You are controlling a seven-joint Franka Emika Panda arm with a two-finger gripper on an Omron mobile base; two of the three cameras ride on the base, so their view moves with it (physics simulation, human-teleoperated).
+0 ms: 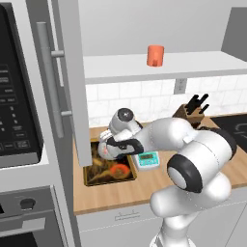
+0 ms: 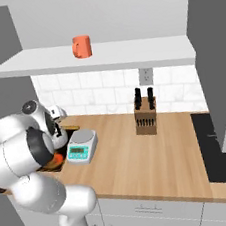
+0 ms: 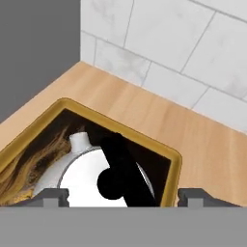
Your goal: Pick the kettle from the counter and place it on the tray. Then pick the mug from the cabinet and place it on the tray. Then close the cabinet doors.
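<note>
1. Small round white kettle [image 3: 91,176] sits inside the dark, gold-rimmed tray [image 3: 166,154] on the wooden surface [image 3: 202,144].
2. Fingers [image 3: 53,195] spread, released either side.
3. Probably rigid, smooth; the black arched handle suits gripping.

The scale [image 1: 148,159] is crowding the tray's [image 1: 110,179] right edge; the open cabinet door [image 1: 72,77] is overhanging its left side; the counter's [image 2: 141,161] middle is lying open.
</note>
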